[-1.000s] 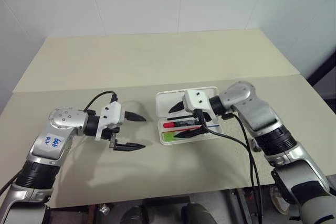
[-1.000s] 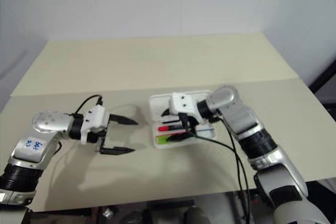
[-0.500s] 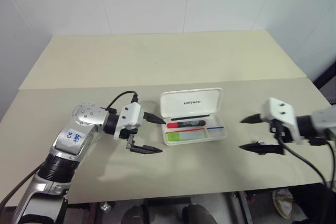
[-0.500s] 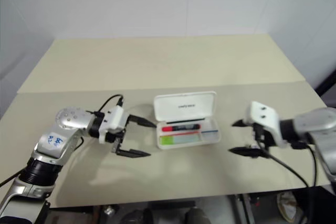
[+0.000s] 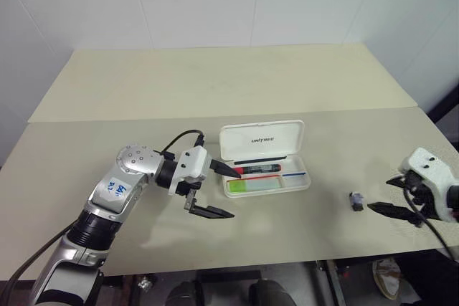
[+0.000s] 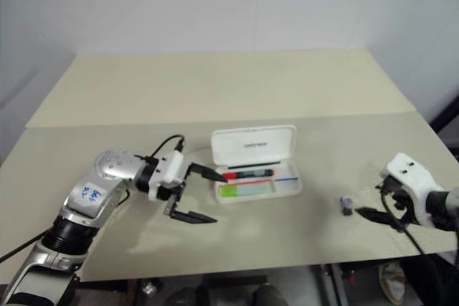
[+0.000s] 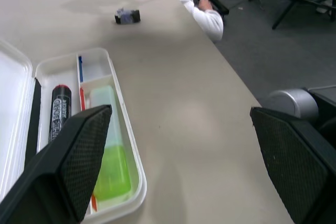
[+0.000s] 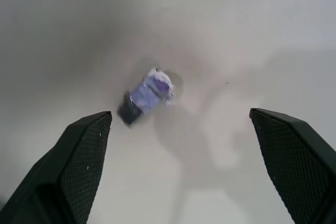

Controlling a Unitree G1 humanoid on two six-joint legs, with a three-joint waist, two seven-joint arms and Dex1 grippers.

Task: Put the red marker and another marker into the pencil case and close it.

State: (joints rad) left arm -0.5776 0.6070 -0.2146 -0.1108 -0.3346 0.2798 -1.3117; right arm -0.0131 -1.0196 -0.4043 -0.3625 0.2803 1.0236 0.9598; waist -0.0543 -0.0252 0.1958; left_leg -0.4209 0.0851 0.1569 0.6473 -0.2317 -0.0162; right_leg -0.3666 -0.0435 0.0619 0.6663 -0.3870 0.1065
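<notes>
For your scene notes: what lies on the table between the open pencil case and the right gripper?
A small dark block lies between pencil case and right gripper, seen in the left eye view.

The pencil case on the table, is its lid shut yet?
No, the pencil case lies open with its lid tipped back, and the red marker and the green marker show inside it.

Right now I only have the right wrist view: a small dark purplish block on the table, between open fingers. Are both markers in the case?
Observer: Yes. The black marker with the red cap and the stubby lime-green marker both lie in the flat white plastic pencil case.
Operator: Lid?
Observer: The lid is open, standing up behind the tray.
Operator: Left gripper?
Observer: The left gripper is open at the case's left end, holding nothing.
</notes>
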